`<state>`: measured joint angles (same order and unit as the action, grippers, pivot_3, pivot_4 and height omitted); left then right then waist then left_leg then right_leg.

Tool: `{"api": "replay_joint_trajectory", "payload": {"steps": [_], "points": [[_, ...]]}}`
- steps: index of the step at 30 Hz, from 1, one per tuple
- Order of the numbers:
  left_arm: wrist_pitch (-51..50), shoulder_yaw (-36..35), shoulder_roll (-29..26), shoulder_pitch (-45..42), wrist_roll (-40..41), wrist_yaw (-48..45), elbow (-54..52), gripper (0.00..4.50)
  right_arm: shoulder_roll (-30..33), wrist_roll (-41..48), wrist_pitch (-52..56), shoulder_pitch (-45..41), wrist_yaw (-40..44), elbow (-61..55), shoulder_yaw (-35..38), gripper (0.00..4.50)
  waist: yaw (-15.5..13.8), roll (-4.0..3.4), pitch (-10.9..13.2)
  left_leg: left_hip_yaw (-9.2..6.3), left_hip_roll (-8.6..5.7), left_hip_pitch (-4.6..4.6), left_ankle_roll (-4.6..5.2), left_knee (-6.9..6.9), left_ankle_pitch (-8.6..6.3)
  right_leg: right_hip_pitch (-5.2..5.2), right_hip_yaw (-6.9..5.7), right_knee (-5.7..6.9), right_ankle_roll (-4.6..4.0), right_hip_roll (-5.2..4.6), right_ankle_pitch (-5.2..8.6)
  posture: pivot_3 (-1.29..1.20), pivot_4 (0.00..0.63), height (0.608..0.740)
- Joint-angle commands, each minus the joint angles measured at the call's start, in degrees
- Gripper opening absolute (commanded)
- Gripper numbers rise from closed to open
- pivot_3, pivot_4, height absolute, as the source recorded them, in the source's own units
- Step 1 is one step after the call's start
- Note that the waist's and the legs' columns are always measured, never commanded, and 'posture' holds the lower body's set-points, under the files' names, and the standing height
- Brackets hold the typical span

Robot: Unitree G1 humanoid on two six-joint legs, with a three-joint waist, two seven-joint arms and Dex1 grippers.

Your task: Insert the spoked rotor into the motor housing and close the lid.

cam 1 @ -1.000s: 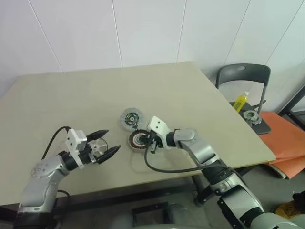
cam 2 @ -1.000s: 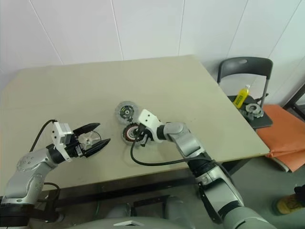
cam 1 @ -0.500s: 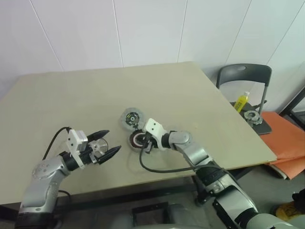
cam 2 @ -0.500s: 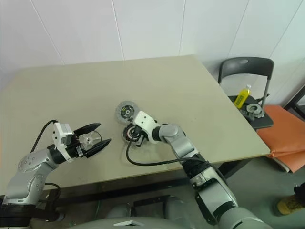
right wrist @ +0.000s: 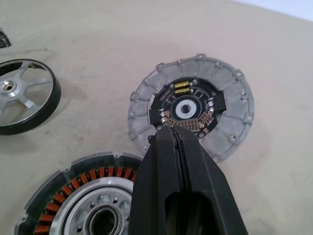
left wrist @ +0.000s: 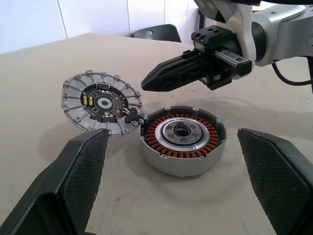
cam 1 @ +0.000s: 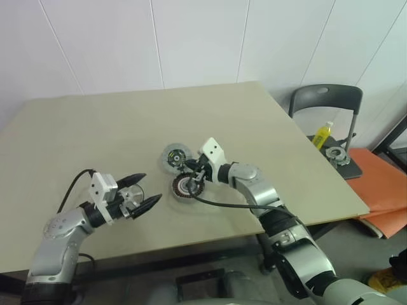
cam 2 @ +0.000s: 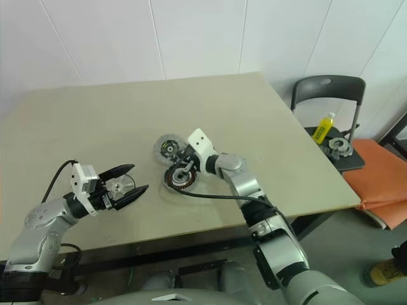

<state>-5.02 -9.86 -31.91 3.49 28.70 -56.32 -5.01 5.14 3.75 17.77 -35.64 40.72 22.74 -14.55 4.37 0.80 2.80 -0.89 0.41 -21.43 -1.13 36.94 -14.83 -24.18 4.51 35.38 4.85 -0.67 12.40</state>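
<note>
The right gripper, its black fingers pressed together and holding nothing, is lifting off the copper-wound part and swinging toward the disc beyond it, where a second ago it was lying low against the housing's near side. It is now hovering over the gap between the two parts on the wide beige wooden table.

The left gripper is waiting at the near left with its jaws spread wide and empty, the dark-rimmed spoked rotor with its shiny silver hub lying on the table between its fingers.

The round grey metal motor housing with its ring of copper-brown windings is sitting open-faced in the middle of the table. The flat silver-grey lid with its dark circuit-board centre is resting just behind it, the rims touching or nearly so.

The rotor is not yet seated and the lid is still off; the shift looks like nudging parts into position before insertion.
</note>
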Motion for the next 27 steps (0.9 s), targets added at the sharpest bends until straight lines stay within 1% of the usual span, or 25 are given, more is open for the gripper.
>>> {"api": "replay_joint_trajectory", "payload": {"steps": [1,9,19,24,27], "points": [[1.7,-0.45,-0.01,-1.23,-0.17,-0.59,0.0,4.5,0.0,1.35,1.58,0.51,2.6,-3.36,-0.99,0.02,0.0,0.0,0.0,0.0,0.0,0.0,0.0,0.0,0.0,0.0,0.0,0.0,0.0,0.0,0.0,0.0,0.0,0.74],[2.77,-0.53,0.16,-1.16,-0.5,-1.07,0.89,4.5,2.27,-0.95,5.72,2.34,5.16,-5.12,-4.8,0.02,-0.08,0.0,0.0,0.01,0.0,0.01,0.0,0.02,0.0,-0.01,0.0,0.03,0.0,0.0,0.0,0.0,0.0,0.74],[2.07,-0.35,0.08,-1.15,-0.41,-0.42,-0.44,4.5,2.65,-6.27,-0.96,2.23,-1.14,-1.3,-5.66,0.02,-0.04,0.0,0.0,0.03,0.01,0.02,0.0,0.01,0.0,-0.02,0.01,0.02,0.0,0.0,0.0,0.0,0.0,0.74],[2.18,-0.6,-0.19,-1.03,-0.42,-0.59,-0.22,4.5,2.65,-6.65,-1.37,2.26,-1.06,-0.38,-5.59,0.02,-0.09,0.01,-0.01,0.04,0.01,0.02,0.0,0.02,0.0,-0.02,0.01,0.02,0.0,-0.01,0.0,0.0,0.0,0.74],[2.49,-0.69,-0.17,-0.93,-0.51,-0.77,0.19,4.5,2.08,-5.05,-0.1,2.45,-0.25,-0.85,-4.58,0.02,-0.09,0.01,-0.01,0.04,0.01,0.02,0.0,0.02,0.0,-0.01,0.01,0.02,0.0,-0.01,0.0,0.0,0.0,0.74]]}}
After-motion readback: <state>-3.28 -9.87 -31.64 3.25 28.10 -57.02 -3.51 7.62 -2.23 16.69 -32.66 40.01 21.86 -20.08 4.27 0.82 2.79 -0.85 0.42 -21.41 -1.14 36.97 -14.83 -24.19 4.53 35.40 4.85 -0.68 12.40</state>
